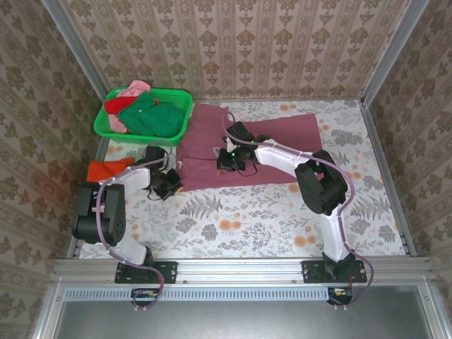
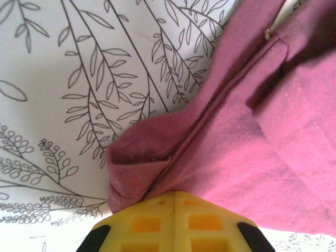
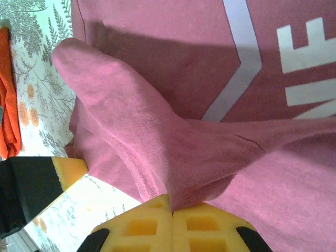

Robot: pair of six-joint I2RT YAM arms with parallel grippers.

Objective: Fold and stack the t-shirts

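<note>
Surface: flat, covered in a pale cloth printed with ferns, leaves and orange blooms. Bare print showed along the near side and out to the right edge.

Walls: damask-patterned paper on three sides, with metal rails at the corners, closing the surface in.

Maroon t-shirt: soft knit cloth, spread mostly flat across the back middle of the surface. Its right part lay smooth and its left end was bunched and creased. Its far left corner lay just beside the basket.

Basket: green plastic, rectangular with slotted sides, at the back left. It held a crumpled green t-shirt, a red t-shirt and a pink t-shirt.

Orange-red t-shirt: a folded, flat block at the left edge, near the left arm.

Print: pale block letters and an angled stripe on the maroon chest, seen in the right wrist view.

Right pincer: low over the middle of the shirt's near half. In its wrist view the yellow pads were clenched on a raised ridge of maroon cloth that ran up and away to the left.

Left pincer: at the shirt's near left corner. In its wrist view the pads were clenched on a puckered fold of stitched hem, with leaf print just beside it.
</note>
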